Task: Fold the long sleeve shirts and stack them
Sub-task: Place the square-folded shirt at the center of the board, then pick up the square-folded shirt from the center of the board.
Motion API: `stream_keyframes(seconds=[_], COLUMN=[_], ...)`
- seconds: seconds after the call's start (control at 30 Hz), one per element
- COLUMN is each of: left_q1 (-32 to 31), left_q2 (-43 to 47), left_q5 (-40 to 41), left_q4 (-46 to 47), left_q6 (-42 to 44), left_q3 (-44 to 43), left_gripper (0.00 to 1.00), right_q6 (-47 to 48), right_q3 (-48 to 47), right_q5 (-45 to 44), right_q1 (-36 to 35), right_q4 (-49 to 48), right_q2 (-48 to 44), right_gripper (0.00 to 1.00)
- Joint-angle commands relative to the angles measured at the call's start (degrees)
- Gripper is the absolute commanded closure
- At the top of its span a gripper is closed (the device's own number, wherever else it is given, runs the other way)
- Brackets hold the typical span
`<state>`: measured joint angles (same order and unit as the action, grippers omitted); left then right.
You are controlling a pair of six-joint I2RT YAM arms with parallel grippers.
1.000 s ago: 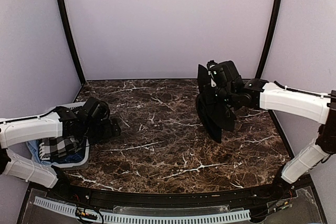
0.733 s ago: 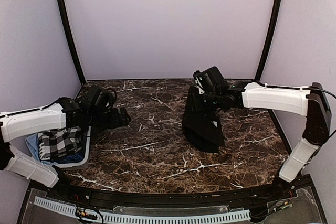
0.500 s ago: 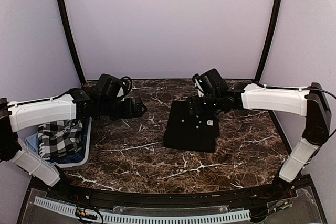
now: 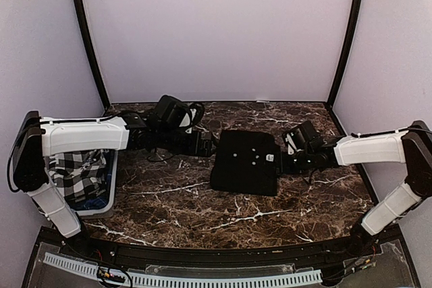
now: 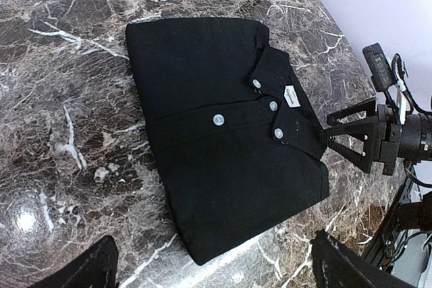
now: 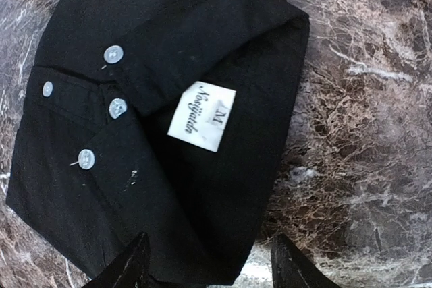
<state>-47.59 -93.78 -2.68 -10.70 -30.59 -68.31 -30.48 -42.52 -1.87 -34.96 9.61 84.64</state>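
Black shirt (image 4: pixel 244 160): folded into a compact rectangle, lying flat at mid-table between the two grippers, collar and placket facing up, collar end toward the right arm.
Marble table (image 4: pixel 202 210): dark brown with white veins; the shirt rests directly on it.
Left gripper (image 4: pixel 206 145): well above the table, just beside the shirt's left edge. From its wrist camera I see its fingers (image 5: pixel 88 271) spread wide, the whole shirt (image 5: pixel 216 146) ahead of them and nothing held.
Right gripper (image 4: pixel 287 160): low at the shirt's collar edge. From its wrist camera I see its fingers (image 6: pixel 128 268) wide apart and gripping nothing, with the collar end of the shirt (image 6: pixel 155 166) just ahead of the gap. I cannot tell whether the tips touch the cloth.
Buttons (image 6: pixel 113 54): four small pale ones near the collar.
Tag (image 6: pixel 202 116): white, marked M, inside the collar.
Basket (image 4: pixel 111 187): white, at the table's left edge, well apart from the shirt; it holds a checked cloth (image 4: pixel 74 170) over something blue.
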Motion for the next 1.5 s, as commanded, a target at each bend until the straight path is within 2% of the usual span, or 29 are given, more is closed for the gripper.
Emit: stream_keyframes(seconds=[0.0, 0.3, 0.47, 0.63, 0.83, 0.97, 1.27, 1.47], left_q1=[-1.07, -1.70, -1.75, -1.77, -1.75, -1.79, -1.82, -2.44], left_q2=[-1.12, -1.48, -1.50, -1.70, -1.78, -1.93, -1.89, -1.96], left_q5=[-2.11, -2.23, -1.94, -2.09, -1.92, -2.11, -2.49, -3.42], left_q4=[1.20, 1.86, 1.87, 2.12, 2.02, 2.14, 2.80, 4.28], left_q6=[1.33, 0.80, 0.75, 0.69, 0.79, 0.56, 0.52, 1.24], left_q3=[-2.17, -1.81, -1.62, -1.58, -1.94, -1.77, -0.99, 0.62], left_gripper=[0.01, 0.02, 0.02, 0.02, 0.01, 0.02, 0.02, 0.02], right_q6=[-4.53, -7.96, -8.58, -9.19, -10.72, -11.94, -12.66, -13.46], right_q3=[2.37, 4.45, 6.27, 9.02, 10.97, 11.75, 8.78, 4.19], right_q5=[10.61, 16.75, 12.79, 11.36, 14.93, 16.92, 19.53, 22.02], right_q1=[3.75, 6.39, 6.56, 7.27, 7.38, 7.41, 7.35, 4.15], right_q4=[-11.97, -17.15, -15.34, -14.99, -19.00, -21.94, -20.57, -20.29], right_q2=[0.06, 3.49, 1.66, 0.17, 1.03, 0.77, -0.95, -4.37], right_gripper=[0.42, 0.44, 0.34, 0.28, 0.28, 0.40, 1.00, 1.00])
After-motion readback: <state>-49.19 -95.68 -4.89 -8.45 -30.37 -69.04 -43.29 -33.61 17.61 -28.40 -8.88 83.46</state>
